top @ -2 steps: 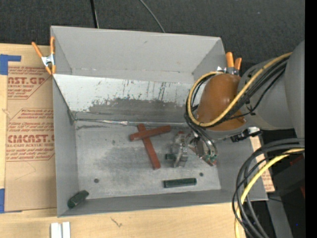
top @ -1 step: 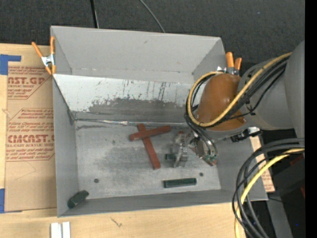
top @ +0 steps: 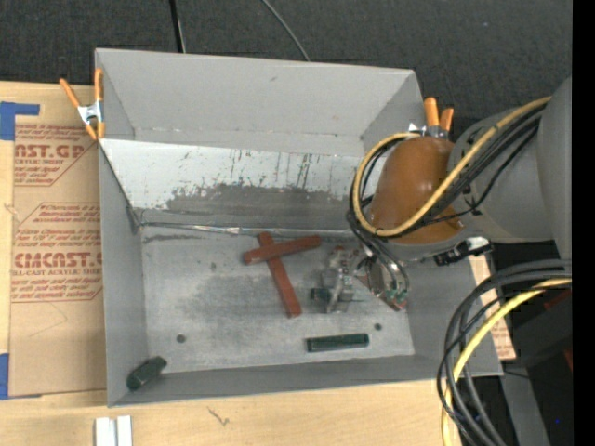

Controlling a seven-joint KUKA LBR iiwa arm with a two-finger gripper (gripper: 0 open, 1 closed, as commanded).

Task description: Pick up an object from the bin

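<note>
My gripper [top: 333,286] is low over the right part of the bin floor, below the orange cover. Its tips are near the floor, and something small and dark lies at them that I cannot make out. Just left of it lies a reddish-brown wooden cross [top: 279,263], made of two flat sticks. A dark green flat bar [top: 337,343] lies on the floor a little nearer the front edge.
A small dark green block [top: 146,372] sits in the front left corner. The arm with its cables comes in over the bin's right wall. The left and middle floor holds nothing else.
</note>
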